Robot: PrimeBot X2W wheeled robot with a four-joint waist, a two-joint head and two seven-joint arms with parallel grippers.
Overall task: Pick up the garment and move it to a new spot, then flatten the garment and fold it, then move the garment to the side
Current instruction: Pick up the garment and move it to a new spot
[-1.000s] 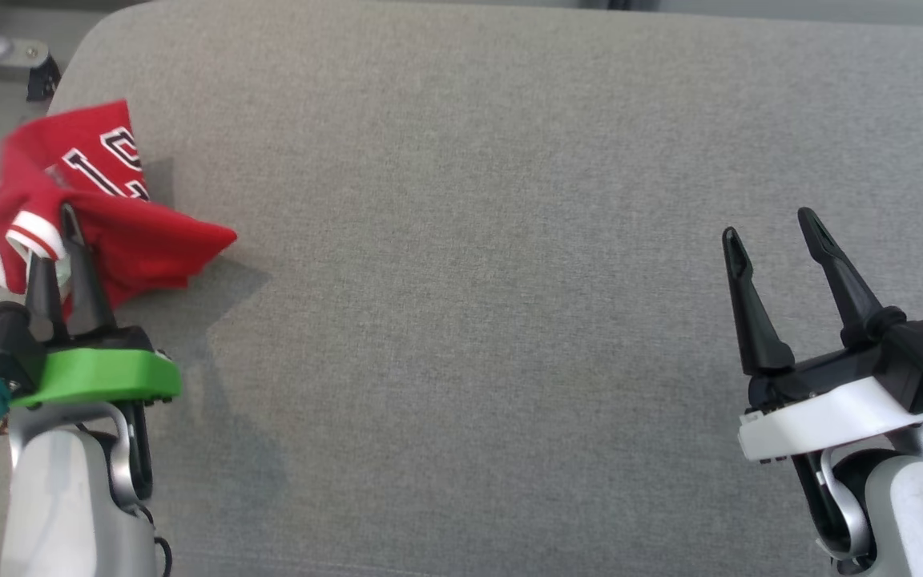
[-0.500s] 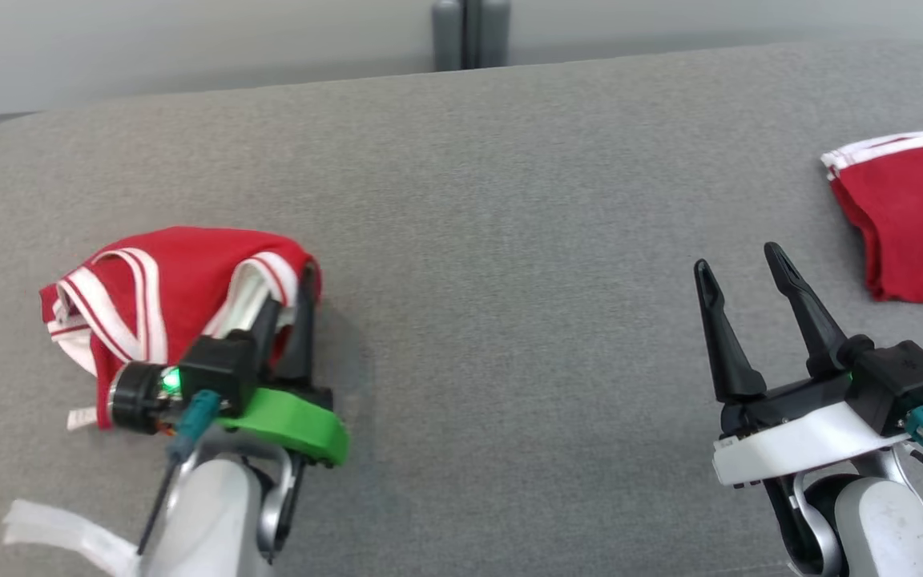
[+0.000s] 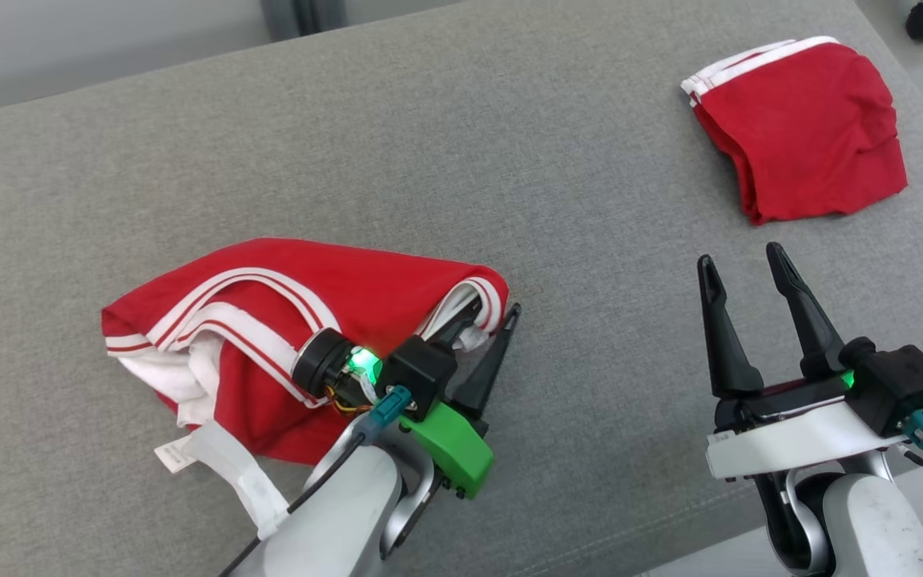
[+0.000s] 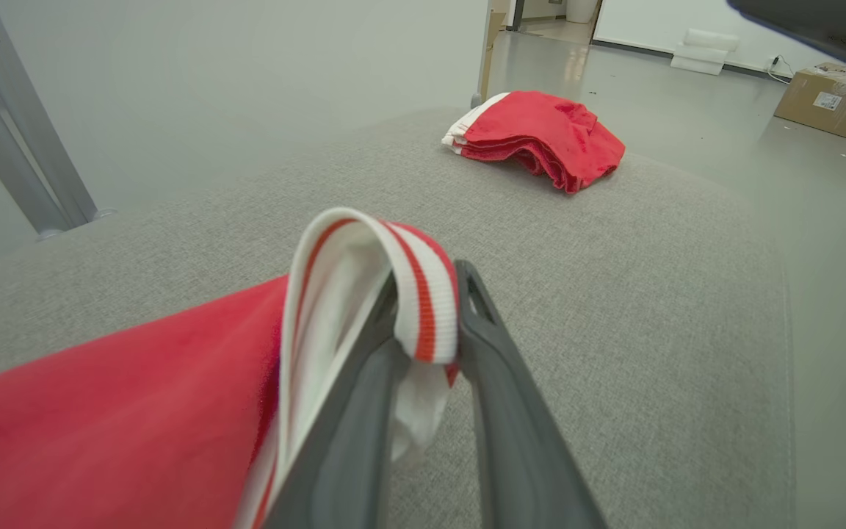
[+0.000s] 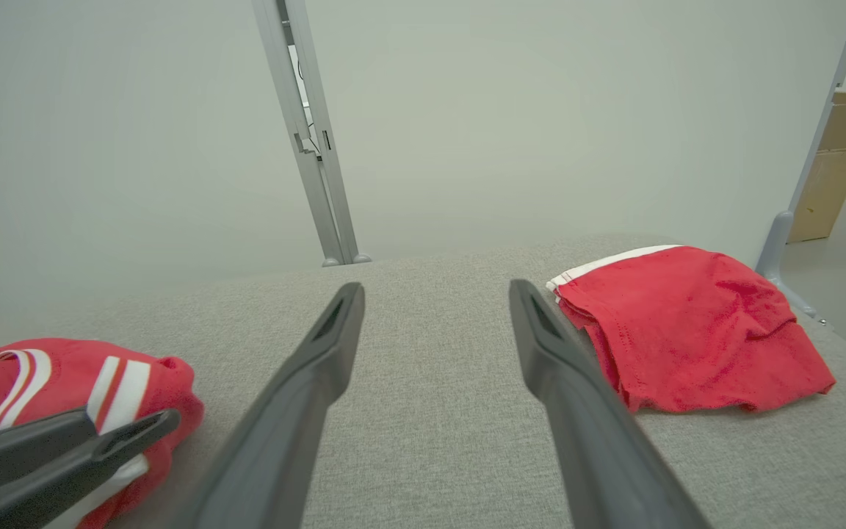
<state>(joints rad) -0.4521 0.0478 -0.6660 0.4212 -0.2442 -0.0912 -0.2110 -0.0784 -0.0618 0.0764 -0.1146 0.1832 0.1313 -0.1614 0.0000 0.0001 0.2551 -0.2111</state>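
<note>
Left hand (image 3: 487, 315) lies low at the right end of the task's cloth, its two dark fingers only narrowly apart and opening around a fold of trim. Right hand (image 3: 739, 255) hovers empty, well apart from it, with its fingers spread wide and pointing away from the robot.

Under both is a wide grey woven-fabric padded surface (image 3: 509, 160) with a rounded far corner. On its left half lies the red fabric garment (image 3: 365, 280), crumpled, with white striped trim. It spreads from the left hand's fingertips out to the robot's left, and its near edge passes under that hand's wrist. A second red cloth (image 3: 806, 128), folded and edged in white, rests near the far right corner, beyond the right hand and touching neither hand.

From the left wrist, the white ribbed band with a red stripe (image 4: 423, 294) loops over one finger and drops into the gap, touching both fingers. A small white label (image 3: 173, 457) sticks out from the garment's near left edge, flat on the surface.
</note>
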